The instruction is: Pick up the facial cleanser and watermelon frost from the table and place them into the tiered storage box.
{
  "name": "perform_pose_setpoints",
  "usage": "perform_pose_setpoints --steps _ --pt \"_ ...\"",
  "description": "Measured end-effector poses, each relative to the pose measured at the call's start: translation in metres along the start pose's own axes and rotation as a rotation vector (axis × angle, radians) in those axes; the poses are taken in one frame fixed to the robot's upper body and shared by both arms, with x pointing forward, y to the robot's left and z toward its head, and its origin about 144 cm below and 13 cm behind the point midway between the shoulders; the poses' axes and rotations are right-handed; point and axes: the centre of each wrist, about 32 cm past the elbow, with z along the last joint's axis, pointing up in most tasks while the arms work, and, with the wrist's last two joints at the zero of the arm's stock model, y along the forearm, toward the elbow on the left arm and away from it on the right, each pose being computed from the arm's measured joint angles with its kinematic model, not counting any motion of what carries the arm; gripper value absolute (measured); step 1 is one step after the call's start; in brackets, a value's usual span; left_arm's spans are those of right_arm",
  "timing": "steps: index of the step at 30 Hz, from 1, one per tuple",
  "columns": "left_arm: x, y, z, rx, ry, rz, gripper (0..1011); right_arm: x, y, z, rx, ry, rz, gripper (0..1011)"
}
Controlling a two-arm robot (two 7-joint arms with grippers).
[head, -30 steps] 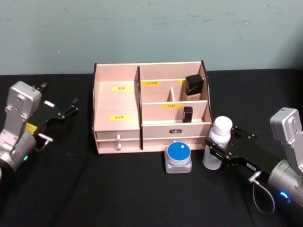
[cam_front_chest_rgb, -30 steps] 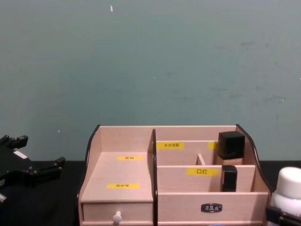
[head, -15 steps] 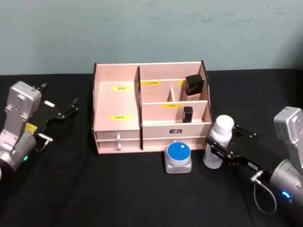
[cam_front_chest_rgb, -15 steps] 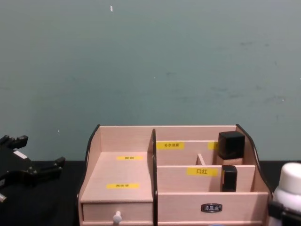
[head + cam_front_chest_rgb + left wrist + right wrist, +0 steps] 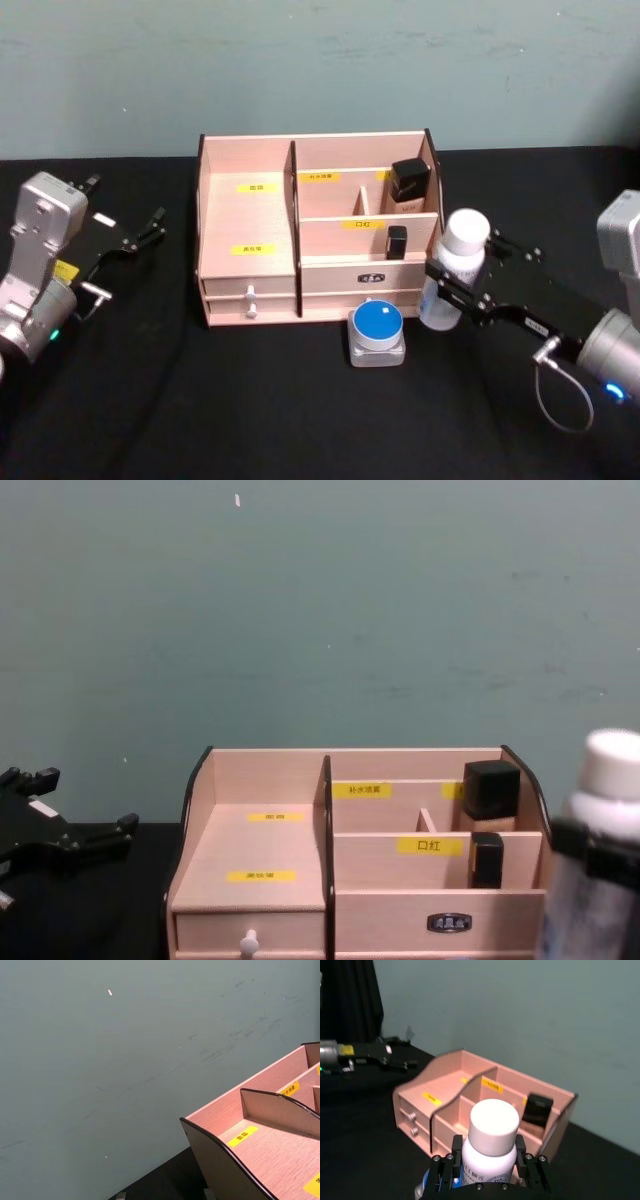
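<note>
Looks like a robotics lab test bench, not a home: black cloth-covered tabletop, plain scuffed grey-green painted wall right behind it, light wooden tiered storage box staged dead centre.

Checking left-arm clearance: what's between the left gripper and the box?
Nothing but bare black table between the left gripper and the box. The head view shows that stretch plainly.
</note>
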Motion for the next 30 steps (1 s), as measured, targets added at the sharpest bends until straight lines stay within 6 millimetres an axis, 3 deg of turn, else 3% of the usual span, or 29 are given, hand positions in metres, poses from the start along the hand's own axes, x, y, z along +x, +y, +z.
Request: perform_pose_setpoints --steps 6,13,30 --pt "0.000 0.000 0.000 0.000 0.000 0.000 1001 0.001 0.012 0.020 0.036 -0.030 0.021 613" --pt "0.000 0.000 0.000 0.000 0.000 0.000 1001 0.003 0.042 0.036 0.050 -0.042 0.030 613" --pt "0.000 0.000 0.000 0.000 0.000 0.000 1001 0.003 0.108 0.049 0.082 -0.030 0.017 613"
